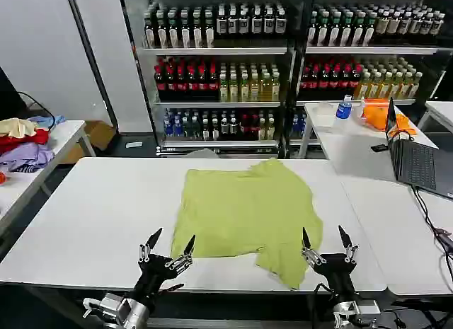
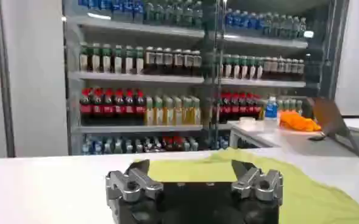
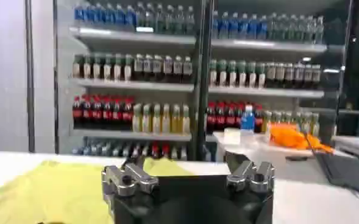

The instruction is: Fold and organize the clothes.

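T-shirt (image 1: pixel 248 216) spread flat, grippers — both open

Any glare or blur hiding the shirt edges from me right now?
Head view: even light, the lime yellow-green cotton T-shirt is crisp on the white table, soft shadows only. Left wrist view: shirt softer, left gripper up close. Right wrist view: right gripper likewise; shelf lights glare slightly.

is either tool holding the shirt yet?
No. Left tool and right tool sit open at the table's near edge, off the T-shirt.
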`<state>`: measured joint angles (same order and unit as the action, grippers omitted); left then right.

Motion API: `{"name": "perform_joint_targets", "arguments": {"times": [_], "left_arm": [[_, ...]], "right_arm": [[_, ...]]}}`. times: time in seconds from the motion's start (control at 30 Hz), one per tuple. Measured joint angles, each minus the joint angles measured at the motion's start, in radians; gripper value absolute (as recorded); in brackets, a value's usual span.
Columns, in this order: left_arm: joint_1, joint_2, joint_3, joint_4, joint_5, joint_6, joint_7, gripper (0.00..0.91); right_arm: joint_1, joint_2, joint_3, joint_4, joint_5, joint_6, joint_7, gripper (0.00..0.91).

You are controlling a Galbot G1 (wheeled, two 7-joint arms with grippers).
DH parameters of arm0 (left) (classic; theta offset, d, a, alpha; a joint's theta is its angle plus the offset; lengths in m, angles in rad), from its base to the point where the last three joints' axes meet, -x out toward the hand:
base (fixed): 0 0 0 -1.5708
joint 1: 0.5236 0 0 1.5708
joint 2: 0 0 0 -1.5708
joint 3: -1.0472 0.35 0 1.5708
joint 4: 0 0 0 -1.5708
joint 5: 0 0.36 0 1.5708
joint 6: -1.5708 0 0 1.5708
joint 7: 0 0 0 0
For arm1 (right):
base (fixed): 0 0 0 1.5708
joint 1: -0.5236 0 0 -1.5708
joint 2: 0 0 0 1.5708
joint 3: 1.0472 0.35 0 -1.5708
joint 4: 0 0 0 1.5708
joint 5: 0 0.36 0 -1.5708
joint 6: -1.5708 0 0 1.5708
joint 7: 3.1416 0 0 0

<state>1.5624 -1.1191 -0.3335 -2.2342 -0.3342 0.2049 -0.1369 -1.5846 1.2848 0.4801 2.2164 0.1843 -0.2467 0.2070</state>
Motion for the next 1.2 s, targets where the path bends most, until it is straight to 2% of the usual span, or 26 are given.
{"name": "perform_joint_targets", "arguments": {"times": [0.43, 0.7, 1.1, 1.17, 1.2], "left_arm": [[-0.082, 0.033, 0.037, 0.1, -0.009, 0.153, -0.029, 0.907], [-0.137, 0.034, 0.063, 0.164, -0.016, 0.233, -0.051, 0.907], [-0.212, 0.048, 0.092, 0.244, -0.024, 0.3, -0.06, 0.907], [-0.219, 0.048, 0.094, 0.25, -0.026, 0.304, -0.062, 0.625], [-0.222, 0.049, 0.095, 0.253, -0.029, 0.306, -0.064, 0.111]], "right_arm": [[0.062, -0.025, -0.072, -0.08, 0.062, -0.159, 0.052, 0.907], [0.094, -0.021, -0.147, -0.124, 0.063, -0.203, 0.072, 0.907], [0.095, -0.012, -0.211, -0.148, 0.063, -0.233, 0.093, 0.907], [0.091, -0.012, -0.214, -0.148, 0.063, -0.234, 0.095, 0.907], [0.089, -0.011, -0.215, -0.148, 0.063, -0.234, 0.096, 0.695]]}}
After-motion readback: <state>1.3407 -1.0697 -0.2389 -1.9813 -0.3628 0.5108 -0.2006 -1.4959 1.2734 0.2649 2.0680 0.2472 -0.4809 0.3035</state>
